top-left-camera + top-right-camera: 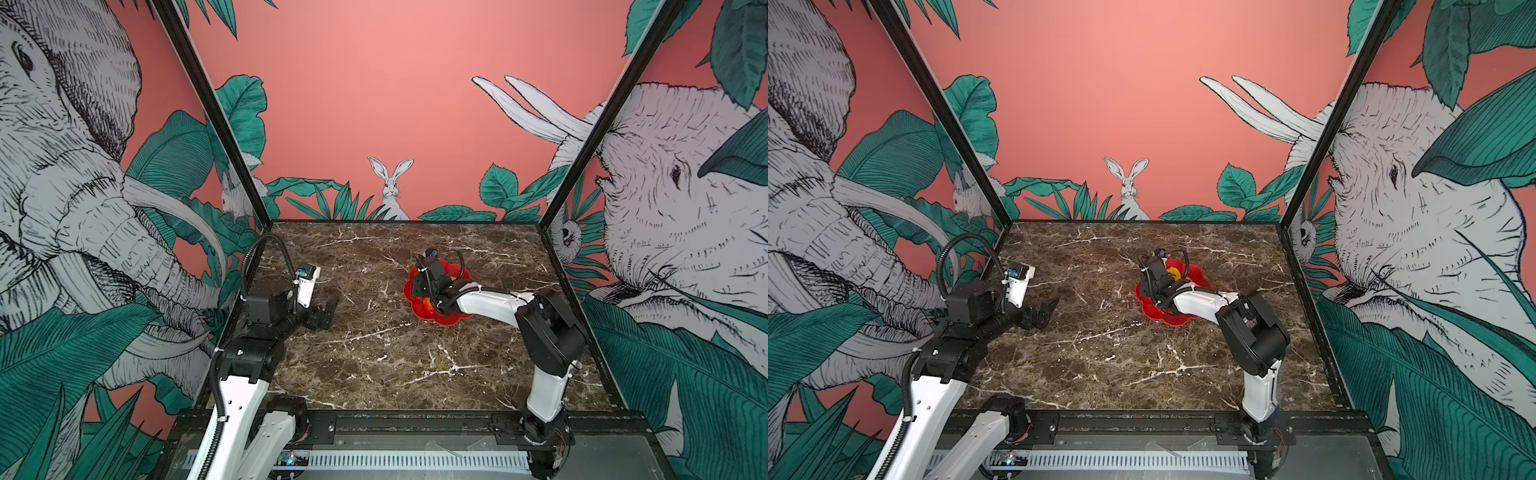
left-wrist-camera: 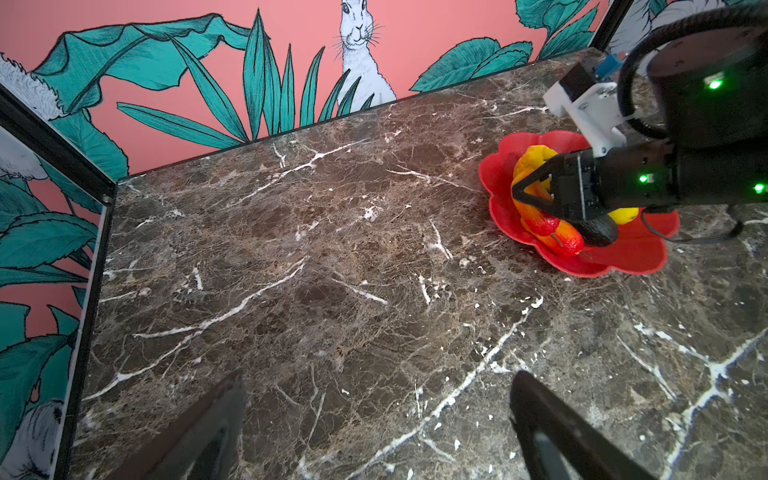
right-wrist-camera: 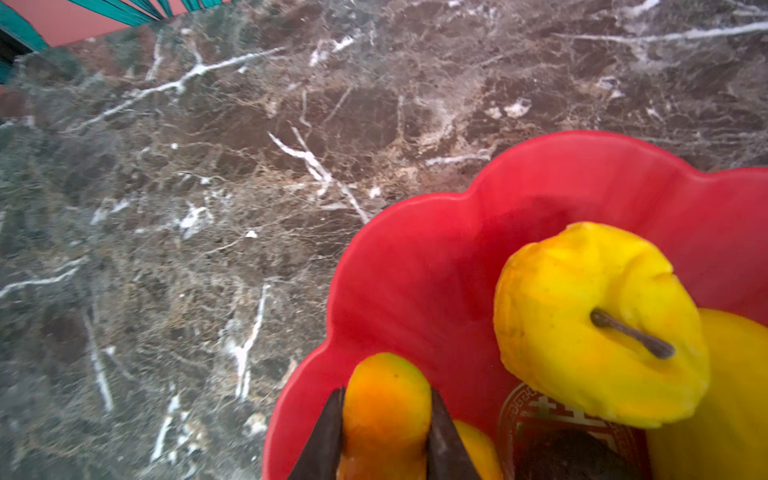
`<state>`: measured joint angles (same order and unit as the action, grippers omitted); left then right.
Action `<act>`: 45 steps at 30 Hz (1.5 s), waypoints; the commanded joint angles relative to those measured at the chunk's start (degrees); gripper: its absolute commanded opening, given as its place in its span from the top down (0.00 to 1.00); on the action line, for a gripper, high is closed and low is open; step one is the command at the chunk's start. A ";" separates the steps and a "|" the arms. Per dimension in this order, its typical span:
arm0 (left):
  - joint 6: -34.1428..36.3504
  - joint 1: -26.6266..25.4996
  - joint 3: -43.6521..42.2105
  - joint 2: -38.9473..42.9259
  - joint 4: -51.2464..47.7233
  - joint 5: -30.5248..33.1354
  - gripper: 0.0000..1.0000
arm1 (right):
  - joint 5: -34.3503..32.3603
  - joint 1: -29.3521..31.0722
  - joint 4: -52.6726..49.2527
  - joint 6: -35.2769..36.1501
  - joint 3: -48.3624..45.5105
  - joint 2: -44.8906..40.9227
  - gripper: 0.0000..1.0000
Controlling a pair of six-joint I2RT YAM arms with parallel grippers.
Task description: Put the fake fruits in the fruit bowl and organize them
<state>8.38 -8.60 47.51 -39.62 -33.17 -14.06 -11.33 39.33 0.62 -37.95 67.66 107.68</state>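
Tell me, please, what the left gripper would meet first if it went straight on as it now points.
Probably the table: the open left gripper tilts down at it; the bowl seems off that line, though depth is unclear.

Your table (image 2: 332,270) is brown marble veined white. You see a red fruit bowl (image 3: 415,270), gold mark (image 3: 536,409), a yellow fruit (image 3: 582,299), an orange-red fruit (image 3: 386,399), a blackish fruit (image 2: 598,232).

on the brown marbled surface (image 1: 374,365) the red scalloped fruit bowl (image 1: 446,318) sits right of centre. the right gripper (image 1: 424,283) reaches down into it, covering most of its inside; a sliver of yellow-orange fake fruit (image 1: 450,274) shows beside the wrist. the left gripper (image 1: 325,313) hangs low over the surface, well apart from the bowl, pointing toward it.
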 commanded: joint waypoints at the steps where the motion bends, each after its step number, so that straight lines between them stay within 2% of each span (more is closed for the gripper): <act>1: -0.30 -0.06 -0.59 0.21 -0.71 -0.17 0.00 | -1.76 -0.30 1.80 -1.24 2.20 1.49 0.79; 5: -0.25 -0.02 -0.57 0.07 -0.71 -0.26 0.00 | -1.50 -0.28 1.77 -1.07 2.96 2.60 0.75; 11: -0.28 -0.02 -0.57 0.01 -0.71 -0.17 0.00 | -1.06 -0.42 1.59 -0.33 3.23 2.65 0.52; 17: -0.27 -0.02 -0.57 0.05 -0.68 -0.11 0.00 | -1.41 -0.43 0.49 2.39 3.01 -0.92 0.39; 20: -0.14 -0.02 -0.59 0.04 -0.82 0.02 0.00 | -1.13 -0.47 0.64 5.97 2.19 -4.97 0.29; 24: -0.20 -0.04 -0.66 0.13 -0.79 0.26 0.00 | 1.46 -0.61 1.18 16.24 -0.95 -13.20 0.03; 25: -0.16 -0.03 -0.68 0.05 -0.69 0.27 0.00 | 1.28 -0.64 0.14 18.58 -1.62 -15.22 0.00; 28: -0.20 -0.06 -0.38 -0.65 -0.56 0.35 0.00 | 0.53 -1.91 -3.15 25.72 -5.75 -24.29 0.00; 32: -2.09 -0.01 1.84 -2.58 0.13 0.73 0.00 | 0.94 -6.65 -5.71 32.89 -15.23 -38.71 0.00; 35: -6.84 -0.06 2.30 -3.42 3.68 8.85 0.00 | 2.18 -10.52 -1.66 38.89 -26.27 -51.95 0.00; 37: -9.51 -0.10 1.64 -3.72 6.28 13.65 0.00 | 0.57 -13.00 3.08 41.32 -34.11 -60.24 0.00; 39: -11.54 -0.09 -1.80 -3.16 12.41 18.06 0.00 | -3.81 -16.09 10.06 42.35 -42.61 -66.67 0.00; 42: -11.51 -0.19 -10.99 -2.21 26.68 24.86 0.00 | -9.12 -22.37 17.52 40.49 -50.58 -68.66 0.00; 45: -8.20 -0.23 -19.56 -5.08 41.37 30.31 0.00 | -7.16 -28.87 22.12 36.90 -52.86 -62.88 0.00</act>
<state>-0.62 -8.60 33.56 -42.26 -8.34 7.25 -16.80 14.28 12.45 0.38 16.01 41.06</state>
